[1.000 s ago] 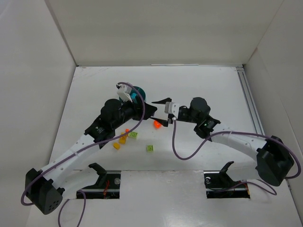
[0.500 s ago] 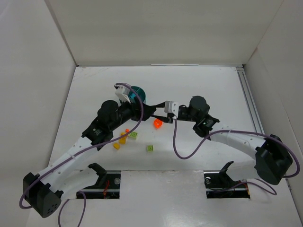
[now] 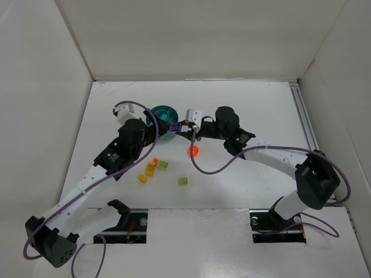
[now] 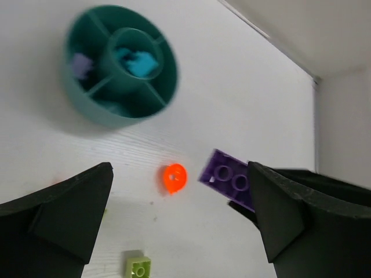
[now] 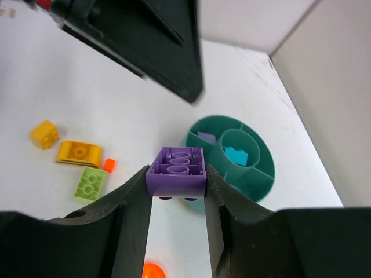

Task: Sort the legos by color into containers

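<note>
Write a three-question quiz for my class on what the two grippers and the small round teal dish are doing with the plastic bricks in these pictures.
1. True or false: the left gripper is shut tight.
2. What colour is the small plastic brick clamped in the right gripper? A lime green, B purple, C orange.
3. Fill in: in the round teal plastic dish, the teal piece lies in the ____.
Key: 1 false, it is open and empty. 2 B. 3 central round well.
</note>
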`<state>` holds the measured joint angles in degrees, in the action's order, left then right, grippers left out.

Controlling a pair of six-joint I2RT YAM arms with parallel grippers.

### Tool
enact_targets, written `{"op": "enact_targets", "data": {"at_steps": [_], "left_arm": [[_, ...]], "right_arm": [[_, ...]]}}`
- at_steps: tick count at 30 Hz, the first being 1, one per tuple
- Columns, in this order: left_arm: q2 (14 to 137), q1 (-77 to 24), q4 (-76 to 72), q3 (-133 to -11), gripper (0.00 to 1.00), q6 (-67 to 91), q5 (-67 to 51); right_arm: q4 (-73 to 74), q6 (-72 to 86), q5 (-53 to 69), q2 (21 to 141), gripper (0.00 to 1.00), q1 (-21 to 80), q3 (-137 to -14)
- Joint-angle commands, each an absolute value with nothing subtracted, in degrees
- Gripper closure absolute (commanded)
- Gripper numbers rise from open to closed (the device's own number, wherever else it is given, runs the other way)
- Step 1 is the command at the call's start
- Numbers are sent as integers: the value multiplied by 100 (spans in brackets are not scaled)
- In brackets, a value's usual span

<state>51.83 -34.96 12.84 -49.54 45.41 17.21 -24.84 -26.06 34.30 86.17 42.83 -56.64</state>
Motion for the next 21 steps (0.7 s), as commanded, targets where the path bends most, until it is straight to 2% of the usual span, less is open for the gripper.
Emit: {"op": "enact_targets", "data": {"at_steps": [1, 11, 16, 21], "left_arm": [[5361, -3200, 2924, -5291, 0, 5712, 3217], [5010, -2057, 2865, -4816, 0, 5712, 2707], [4650, -1837, 2812, -4483, 0, 5950, 2769], [4588, -1837, 2927, -4377, 0, 6108, 2883]], "right_arm": [[-1900, -2505, 2692, 8876, 93, 4289, -6388], [25, -3506, 2900, 10818, 92, 4342, -9059], [1412, -4086, 2260, 11750, 92, 4684, -10824], [1898, -4148, 1688, 12427, 92, 4737, -11653]]}}
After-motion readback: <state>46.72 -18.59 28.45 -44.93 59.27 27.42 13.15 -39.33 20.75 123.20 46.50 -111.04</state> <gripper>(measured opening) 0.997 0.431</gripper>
